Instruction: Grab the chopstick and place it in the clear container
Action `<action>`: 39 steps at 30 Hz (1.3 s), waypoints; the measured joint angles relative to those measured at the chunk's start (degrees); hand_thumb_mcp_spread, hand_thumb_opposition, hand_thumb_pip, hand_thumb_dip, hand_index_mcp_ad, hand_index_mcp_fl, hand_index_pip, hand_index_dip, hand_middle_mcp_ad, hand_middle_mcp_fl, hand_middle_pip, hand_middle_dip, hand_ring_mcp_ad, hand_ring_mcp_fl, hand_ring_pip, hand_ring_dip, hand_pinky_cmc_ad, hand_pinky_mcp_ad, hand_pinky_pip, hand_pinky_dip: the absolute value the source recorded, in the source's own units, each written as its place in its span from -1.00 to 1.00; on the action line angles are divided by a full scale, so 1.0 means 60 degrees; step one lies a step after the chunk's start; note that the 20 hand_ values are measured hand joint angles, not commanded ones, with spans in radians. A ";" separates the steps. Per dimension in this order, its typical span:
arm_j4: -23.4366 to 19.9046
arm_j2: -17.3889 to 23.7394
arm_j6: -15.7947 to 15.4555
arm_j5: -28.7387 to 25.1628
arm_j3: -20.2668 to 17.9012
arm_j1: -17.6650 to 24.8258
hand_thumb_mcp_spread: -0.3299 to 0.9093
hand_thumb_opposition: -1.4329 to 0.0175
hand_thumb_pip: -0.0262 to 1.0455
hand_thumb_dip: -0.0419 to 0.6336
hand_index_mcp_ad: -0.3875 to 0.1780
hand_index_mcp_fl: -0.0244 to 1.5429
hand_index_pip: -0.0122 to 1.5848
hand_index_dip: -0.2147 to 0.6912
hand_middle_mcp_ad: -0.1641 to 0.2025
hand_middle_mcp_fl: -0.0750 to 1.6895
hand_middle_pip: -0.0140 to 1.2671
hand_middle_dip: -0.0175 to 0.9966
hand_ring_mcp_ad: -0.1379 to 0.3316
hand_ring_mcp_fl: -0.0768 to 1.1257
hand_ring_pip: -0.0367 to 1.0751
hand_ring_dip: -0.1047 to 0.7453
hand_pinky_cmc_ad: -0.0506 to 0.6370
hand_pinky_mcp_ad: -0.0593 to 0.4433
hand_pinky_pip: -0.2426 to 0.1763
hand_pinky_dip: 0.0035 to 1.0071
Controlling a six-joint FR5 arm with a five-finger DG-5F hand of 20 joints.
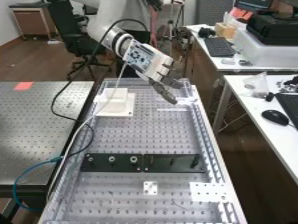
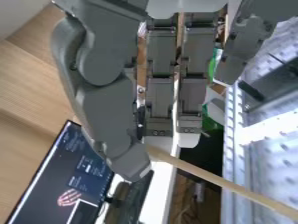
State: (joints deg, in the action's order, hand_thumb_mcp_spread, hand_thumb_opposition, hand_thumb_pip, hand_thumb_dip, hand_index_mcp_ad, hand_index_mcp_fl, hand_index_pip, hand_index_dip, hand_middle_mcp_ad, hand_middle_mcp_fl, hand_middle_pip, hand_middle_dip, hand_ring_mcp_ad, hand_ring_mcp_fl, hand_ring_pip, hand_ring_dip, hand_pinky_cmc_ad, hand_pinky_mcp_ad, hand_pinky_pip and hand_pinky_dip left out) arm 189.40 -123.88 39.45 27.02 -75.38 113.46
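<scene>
Perforated desk (image 1: 126,135) down frame centre; fingers (image 1: 164,93) upper centre, above far end, pinching chopstick (image 2: 223,183) near one end, long axis aslant them, free length pointing deskward.

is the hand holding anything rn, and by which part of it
Yes, the chopstick: the hand pinches it near one end, between the thumb tip and the fingertips, with the rest of its length sticking out free.

High view: white block (image 1: 117,107) is standing far left on the perforated board (image 1: 149,136); black bars (image 1: 122,163) are crossing it nearer. Open gap is lying between. Black cable (image 1: 52,106) is looping at left.
</scene>
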 joint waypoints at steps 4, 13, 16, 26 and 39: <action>0.1505 -0.0525 0.1077 -0.0317 0.0757 0.0440 0.73 -0.47 -0.12 0.01 -0.06 0.22 0.25 -0.32 0.13 0.36 -0.22 0.44 -0.19 0.76 -0.76 0.49 0.29 0.34 0.65 -0.65; 0.4043 -0.1522 0.2399 -0.0522 0.2291 0.1002 0.73 -0.47 -0.12 0.01 -0.06 0.23 0.25 -0.32 0.14 0.36 -0.21 0.42 -0.25 0.77 -0.77 0.49 0.25 0.34 0.66 -0.63; 0.4658 -0.1796 0.2514 -0.0465 0.2707 0.1065 0.71 -0.49 -0.10 0.01 -0.06 0.24 0.25 -0.32 0.14 0.36 -0.21 0.42 -0.26 0.78 -0.76 0.49 0.25 0.33 0.66 -0.63; 0.5655 -0.2524 0.2402 -0.0085 0.3731 0.0952 0.69 -0.50 -0.09 0.01 -0.06 0.26 0.23 -0.31 0.12 0.36 -0.21 0.40 -0.26 0.83 -0.78 0.49 0.26 0.34 0.62 -0.49; 0.6198 -0.2878 0.2801 0.0173 0.3930 0.0704 0.66 -0.52 -0.09 0.01 -0.05 0.27 0.22 -0.31 0.12 0.37 -0.17 0.36 -0.26 0.83 -0.78 0.49 0.25 0.33 0.54 -0.34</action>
State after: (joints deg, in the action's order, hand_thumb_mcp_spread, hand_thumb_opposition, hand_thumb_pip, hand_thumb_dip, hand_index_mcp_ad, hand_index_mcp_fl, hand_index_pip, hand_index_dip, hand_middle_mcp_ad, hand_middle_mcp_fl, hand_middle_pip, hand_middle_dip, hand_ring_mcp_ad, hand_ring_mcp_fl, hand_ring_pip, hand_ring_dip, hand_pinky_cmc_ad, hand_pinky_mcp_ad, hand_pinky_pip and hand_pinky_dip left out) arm 226.59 -141.15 56.26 28.06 -51.80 117.69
